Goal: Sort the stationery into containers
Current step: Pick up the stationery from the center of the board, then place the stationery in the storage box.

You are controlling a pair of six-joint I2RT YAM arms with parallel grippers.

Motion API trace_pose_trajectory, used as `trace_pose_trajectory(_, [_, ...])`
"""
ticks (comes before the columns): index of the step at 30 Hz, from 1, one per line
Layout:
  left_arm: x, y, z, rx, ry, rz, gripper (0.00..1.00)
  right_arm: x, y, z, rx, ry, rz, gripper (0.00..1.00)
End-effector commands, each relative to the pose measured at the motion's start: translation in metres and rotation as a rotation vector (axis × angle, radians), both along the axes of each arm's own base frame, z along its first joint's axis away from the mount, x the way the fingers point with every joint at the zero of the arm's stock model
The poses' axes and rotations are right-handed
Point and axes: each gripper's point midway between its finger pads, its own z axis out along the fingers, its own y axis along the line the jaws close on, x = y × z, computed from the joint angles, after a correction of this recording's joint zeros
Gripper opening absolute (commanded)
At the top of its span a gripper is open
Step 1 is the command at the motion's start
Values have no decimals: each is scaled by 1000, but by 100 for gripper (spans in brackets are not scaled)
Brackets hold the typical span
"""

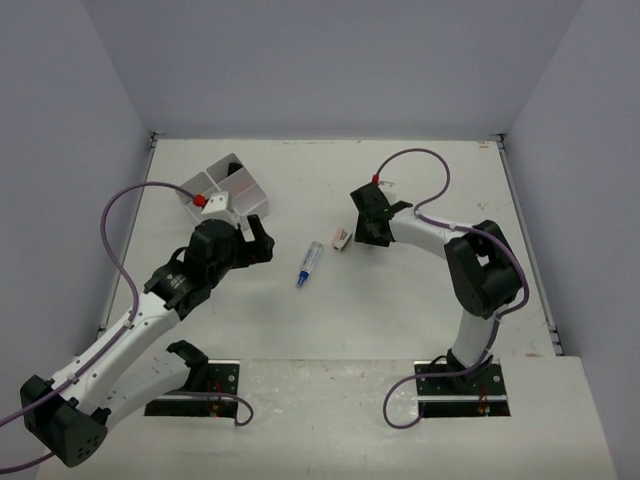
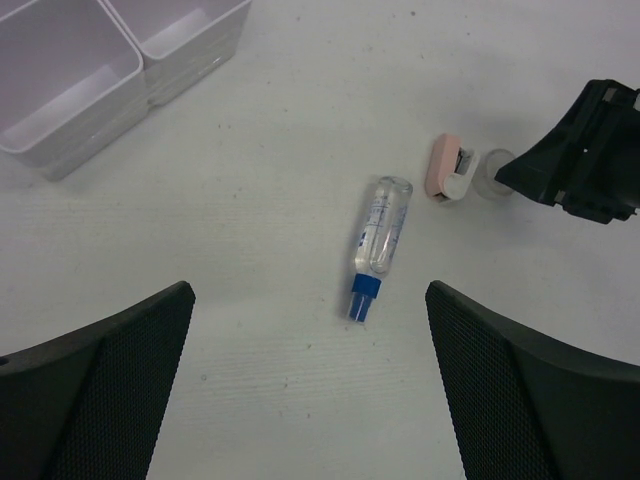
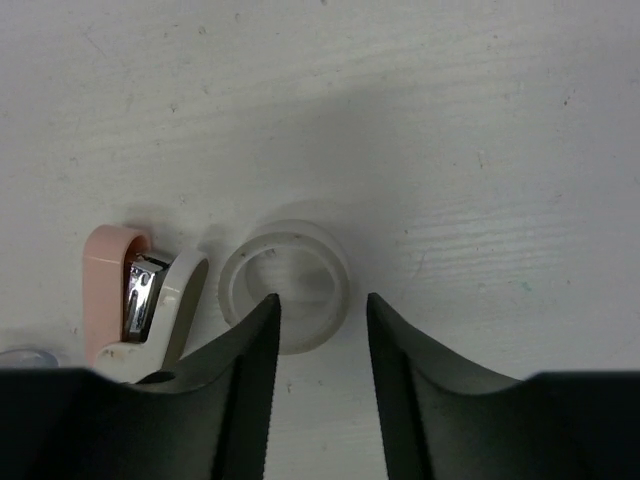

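The clear tape roll (image 3: 285, 285) lies flat on the white tabletop (image 1: 400, 310), right of centre. The right gripper (image 3: 320, 300) is down over it. Its jaws stand partly apart, one fingertip over the roll's hole and the other just outside its right wall. Whether they already press on that wall I cannot tell.

Just beside the roll, on its left in the right wrist view, lies a small pink and white stapler (image 3: 135, 300), tilted, with metal showing between its halves. The two look close enough to touch, but that is not certain.

Nearer the middle of the tabletop a small clear bottle (image 2: 378, 235) with a blue cap lies on its side, apart from the stapler.

The left gripper (image 2: 308, 290) hangs above the tabletop with its jaws spread wide and nothing between them. The bottle lies below and ahead of them.

The white divided tray (image 2: 140, 60) stands at the far left — well apart from the roll, the stapler and the bottle.
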Motion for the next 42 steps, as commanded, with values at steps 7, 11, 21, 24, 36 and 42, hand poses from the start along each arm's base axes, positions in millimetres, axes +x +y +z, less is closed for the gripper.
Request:
trace_pose_trajectory(7, [-7,-8,-2,-28,14,-41,100,-1,-4,-13,25,59,-29,9])
trace_pose_trajectory(11, [-5,-21,-5,-66,26,-84,100,-6,-9,-3,41,39,-55,0])
trace_pose_trajectory(21, [-12,-153,51,-474,-88,-628,96,-61,41,102,211,-213,101,0])
trace_pose_trajectory(24, [-9,-168,58,-482,-114,-648,93,-77,59,126,245,-252,152,0])
trace_pose_trajectory(36, [14,-170,34,-444,-58,-540,52,-101,88,185,378,-364,255,0])
trace_pose_trajectory(42, [14,-175,38,-471,-59,-563,33,-102,93,196,410,-383,281,0])
